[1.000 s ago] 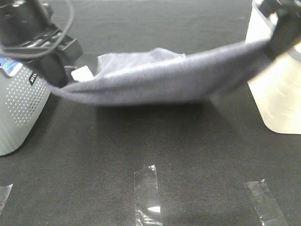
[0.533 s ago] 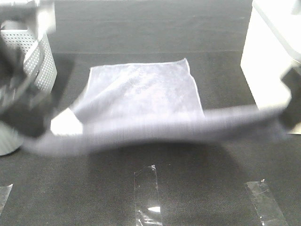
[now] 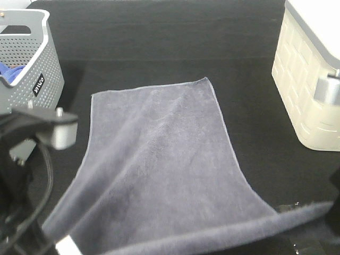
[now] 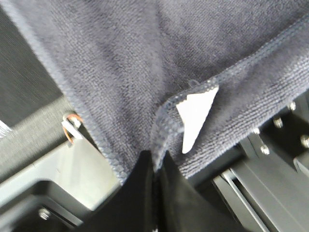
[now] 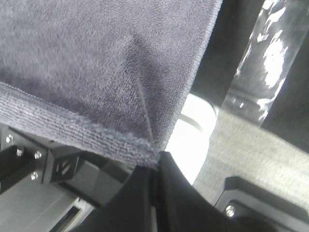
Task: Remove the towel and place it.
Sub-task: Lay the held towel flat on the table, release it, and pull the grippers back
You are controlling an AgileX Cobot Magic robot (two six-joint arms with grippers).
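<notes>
The slate-grey towel (image 3: 159, 159) is stretched out over the black table. Its far hem lies flat on the table and its near hem is held up toward the front edge. In the left wrist view my left gripper (image 4: 155, 169) is shut on the towel (image 4: 135, 63) at its near left corner, right beside a white label (image 4: 193, 113). In the right wrist view my right gripper (image 5: 157, 166) is shut on the hem of the towel (image 5: 96, 63) at the near right corner. The left arm (image 3: 26, 154) fills the lower left of the high view. The right arm is almost out of that view.
A grey perforated basket (image 3: 37, 64) with a bright blue cloth (image 3: 8, 71) inside stands at the back left. A cream basket (image 3: 303, 79) stands at the right. A strip of clear tape (image 5: 263, 53) lies on the table near the right gripper.
Both grippers have pulled the towel's near edge toward the front and lowered it. The towel, which hung bunched between them, is now spread out long over the table.
</notes>
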